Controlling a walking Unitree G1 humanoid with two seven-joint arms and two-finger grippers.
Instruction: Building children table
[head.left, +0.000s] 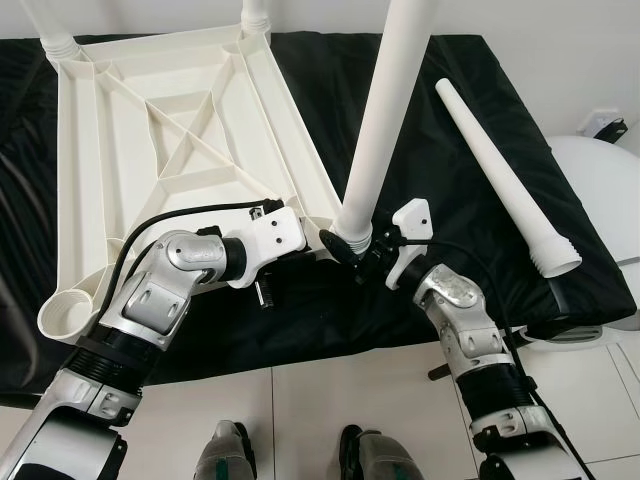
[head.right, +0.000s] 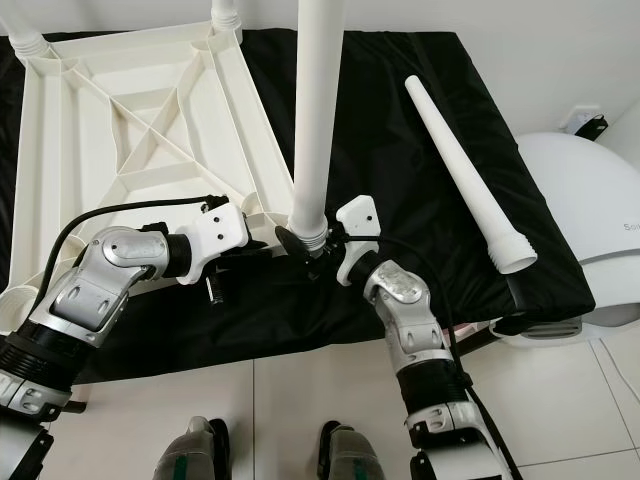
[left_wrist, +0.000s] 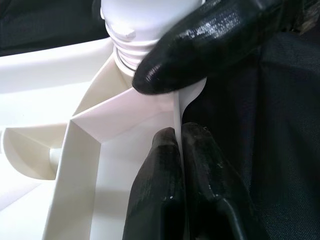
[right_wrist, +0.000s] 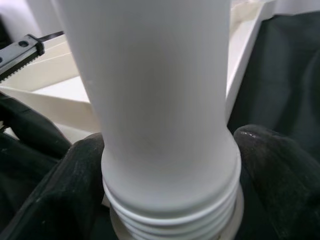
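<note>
The white tabletop lies upside down on a black-covered surface. A white leg stands upright at its near right corner, threaded end down in the socket. My right gripper is shut on this leg just above the threads, with one finger on each side. My left gripper is shut on the tabletop's thin rim beside that corner. A loose leg lies on the cloth to the right.
Two legs stand in the far corners. The near left corner socket is open. A white rounded appliance sits at the right. My feet stand on the tile floor at the near edge.
</note>
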